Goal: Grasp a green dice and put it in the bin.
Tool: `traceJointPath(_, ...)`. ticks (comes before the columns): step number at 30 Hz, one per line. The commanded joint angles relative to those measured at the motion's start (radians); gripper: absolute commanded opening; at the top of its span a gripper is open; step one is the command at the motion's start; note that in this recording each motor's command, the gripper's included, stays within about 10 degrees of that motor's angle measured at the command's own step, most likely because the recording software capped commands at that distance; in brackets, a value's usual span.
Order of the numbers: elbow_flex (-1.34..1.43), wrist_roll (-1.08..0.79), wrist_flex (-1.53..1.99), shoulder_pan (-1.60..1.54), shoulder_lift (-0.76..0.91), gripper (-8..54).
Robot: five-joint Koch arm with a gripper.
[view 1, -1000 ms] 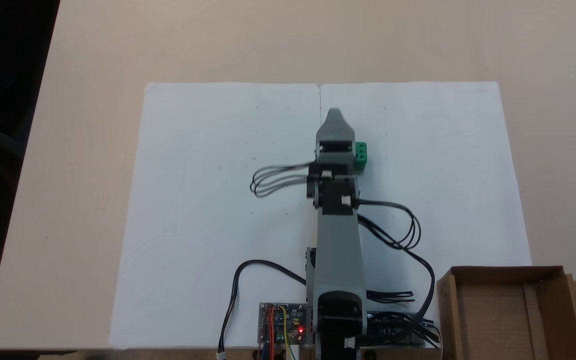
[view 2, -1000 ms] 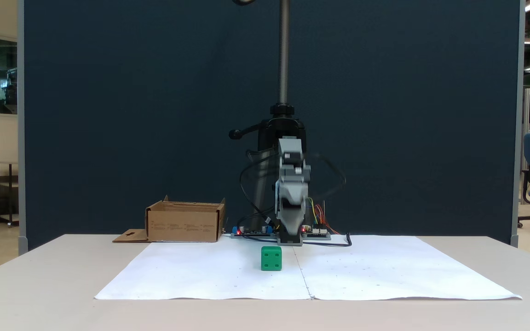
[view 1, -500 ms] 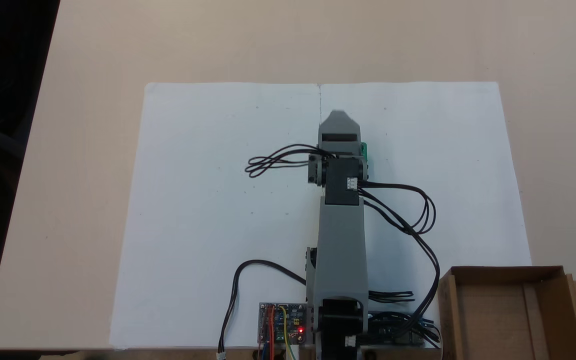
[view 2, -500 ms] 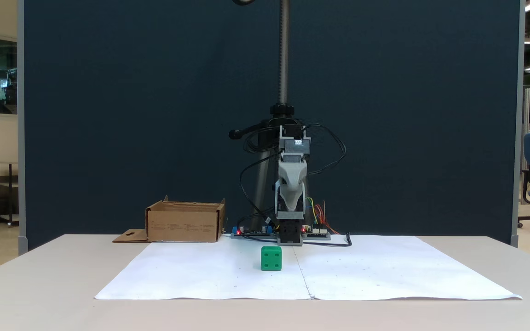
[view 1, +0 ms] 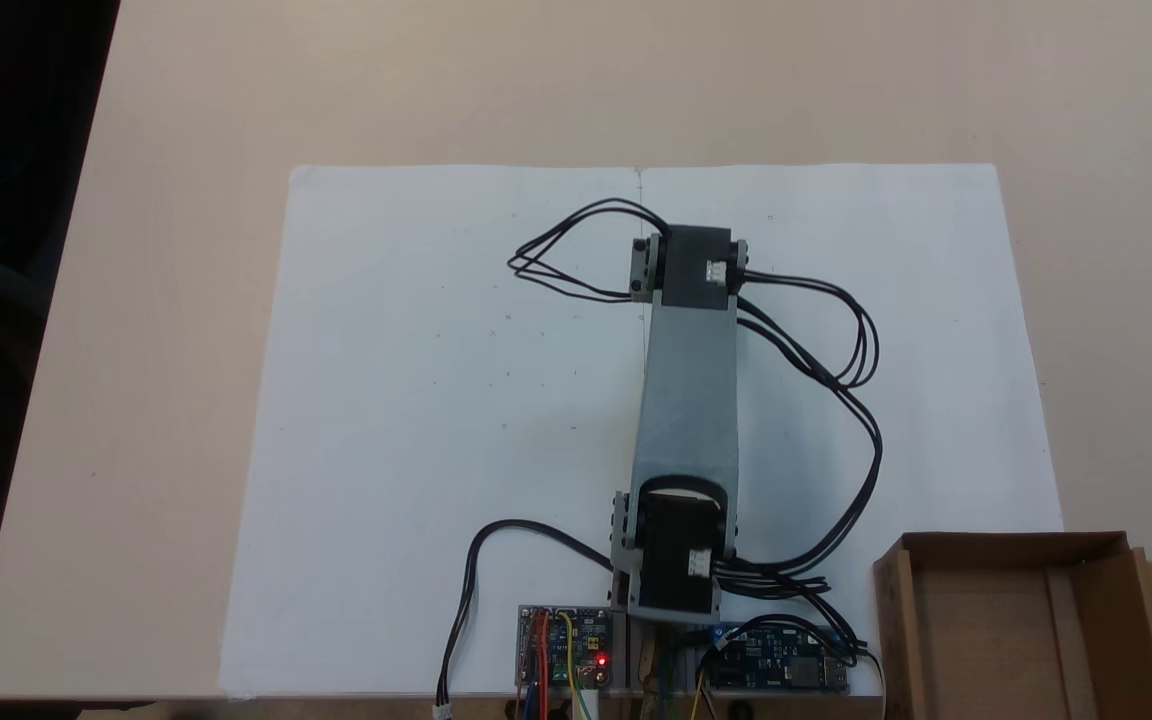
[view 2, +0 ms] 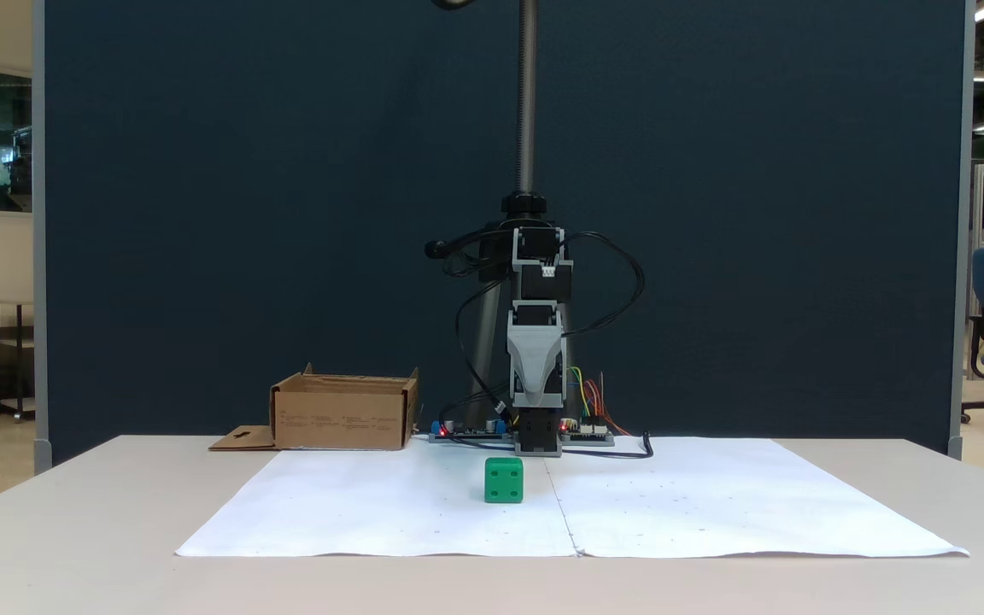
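While box print is unreadable, hand (view 2: pixel 535 400) state is unclear above green dice (view 2: pixel 504 479).

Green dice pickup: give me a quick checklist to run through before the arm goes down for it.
1. Green dice sits flat on the white paper, untouched: ok.
2. Gripper points down, above table level and apart from the dice: ok.
3. Gripper lined up over the dice: cannot tell. From above, the arm covers that spot.
4. Jaws open wide enough: cannot tell. The front view does not separate them.
5. Bin stands at the table corner beside the base, opening up: ok.
6. Cables loop beside the arm, off the dice: ok.
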Motion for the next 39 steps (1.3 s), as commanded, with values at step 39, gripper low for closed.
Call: traceJointPath(39, -0.146, -0.089, -0.114, 0.094, -0.360, 42.5)
